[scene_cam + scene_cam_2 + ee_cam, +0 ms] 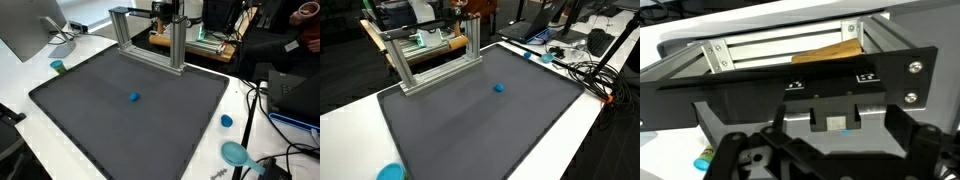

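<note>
Fingers (912, 150) are spread wide, hanging right up by the aluminium frame (150, 35), which stands along the far edge of the dark mat (90, 120). Wrist view is pretty much all frame rails, so it's tight up there. Little blue ball (134, 97) sits mid-mat, well apart from every edge, with loads of open room around it.

– What is the frame (181, 45) made of?
– Silver metal, smooth and a bit shiny
– And the big mat (120, 125)?
– Dark grey and dull, not shiny at all. The table (85, 45) under it is white and smooth
</note>
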{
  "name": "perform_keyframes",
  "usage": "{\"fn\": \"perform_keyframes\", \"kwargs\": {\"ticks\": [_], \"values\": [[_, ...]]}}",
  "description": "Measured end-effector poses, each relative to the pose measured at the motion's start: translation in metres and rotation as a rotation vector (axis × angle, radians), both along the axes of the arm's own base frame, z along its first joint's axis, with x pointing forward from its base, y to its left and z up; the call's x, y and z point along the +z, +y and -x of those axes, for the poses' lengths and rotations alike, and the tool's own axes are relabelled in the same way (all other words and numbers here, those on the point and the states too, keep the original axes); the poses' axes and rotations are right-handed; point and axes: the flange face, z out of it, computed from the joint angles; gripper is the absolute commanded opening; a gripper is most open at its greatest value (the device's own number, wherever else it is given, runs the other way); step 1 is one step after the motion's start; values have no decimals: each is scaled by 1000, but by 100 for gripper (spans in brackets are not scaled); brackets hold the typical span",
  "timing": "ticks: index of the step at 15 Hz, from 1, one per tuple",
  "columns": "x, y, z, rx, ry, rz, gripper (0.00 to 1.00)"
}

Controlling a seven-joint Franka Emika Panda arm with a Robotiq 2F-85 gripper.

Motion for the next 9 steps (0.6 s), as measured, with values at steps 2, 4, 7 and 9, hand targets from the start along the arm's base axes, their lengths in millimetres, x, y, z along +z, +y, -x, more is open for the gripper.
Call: {"fn": "perform_keyframes", "kwargs": {"ticks": [2, 4, 7, 9], "values": [[1, 2, -1, 11, -13, 8, 100], [3, 7, -4, 29, -35, 17, 100], [1, 15, -8, 50, -50, 27, 100], [-4, 17, -13, 56, -47, 29, 89]]}}
